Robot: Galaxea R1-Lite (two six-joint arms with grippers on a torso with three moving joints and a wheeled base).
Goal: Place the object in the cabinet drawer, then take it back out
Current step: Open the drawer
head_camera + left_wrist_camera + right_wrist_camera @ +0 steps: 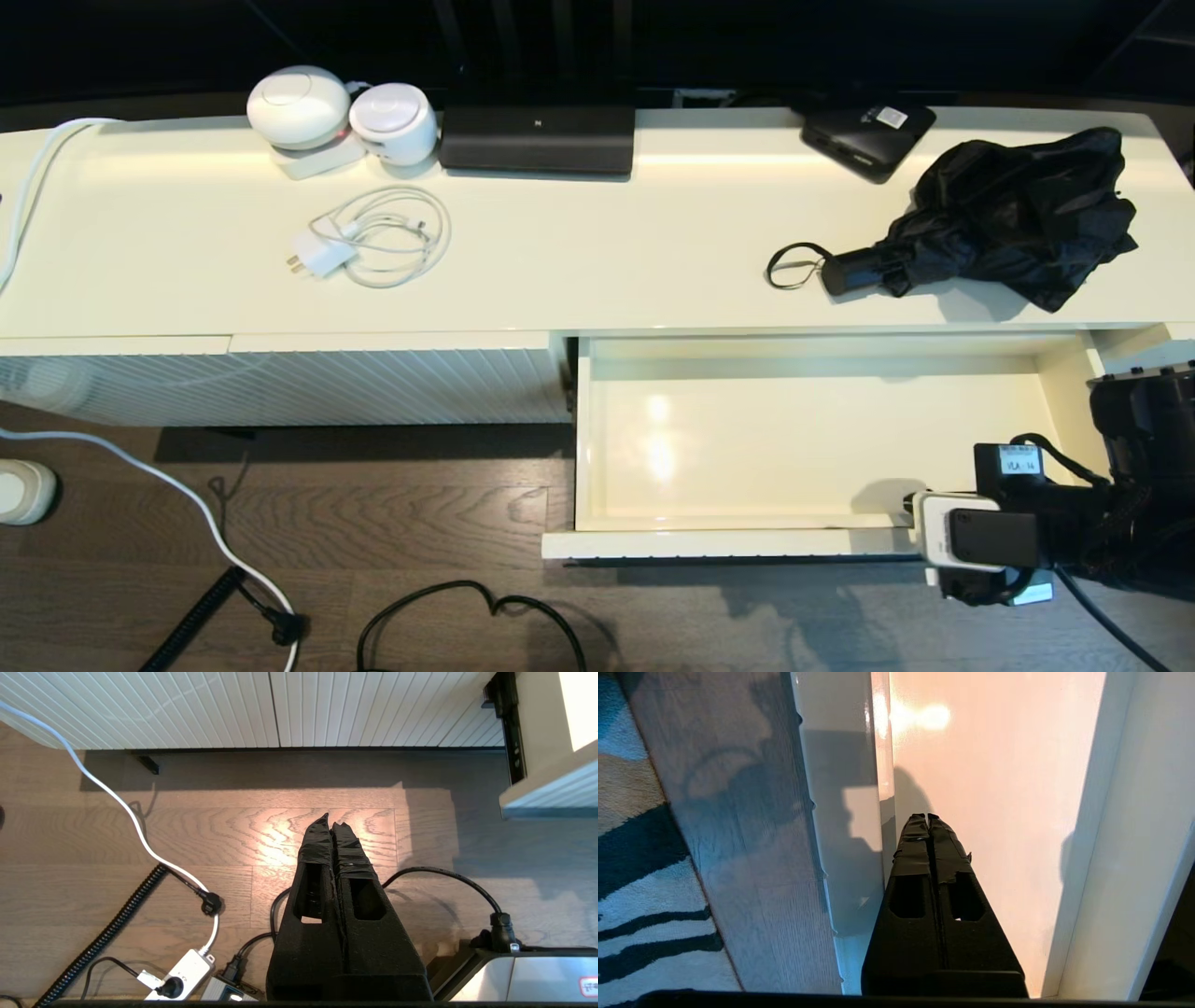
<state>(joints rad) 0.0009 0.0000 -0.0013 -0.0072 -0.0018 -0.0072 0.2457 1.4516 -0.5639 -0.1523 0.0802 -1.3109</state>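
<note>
A long glossy cream tabletop (579, 271) is running across a low cabinet over a dark wood floor, and you are facing it with the cabinet drawer (803, 439) already standing pulled out and empty, its smooth interior catching the light.

The umbrella (999, 219) is lying on the tabletop toward your right, just behind the open drawer, with its handle (854, 271) pointing left and the wrist loop (794, 266) trailing beyond it. It is not in the drawer yet, so the first half of the task looks undone.

Your right pincer (927, 819) is pulling the drawer further open, pressed against the inside of the front wall, fingers pressed together and holding nothing. Your left pincer (332, 823) is hanging low over the floor in front of the ribbed cabinet panel (261, 709), also closed and empty, well clear of the work.

You are probably dealing with something light but awkward. The loose fabric looks slippery and will likely bunch or slide between the fingers, and the loop is too limp to lift by. The short stiff handle, or the bundled neck just beside it, looks like the surest place to take hold. You will need to spread the right fingers first.
</note>
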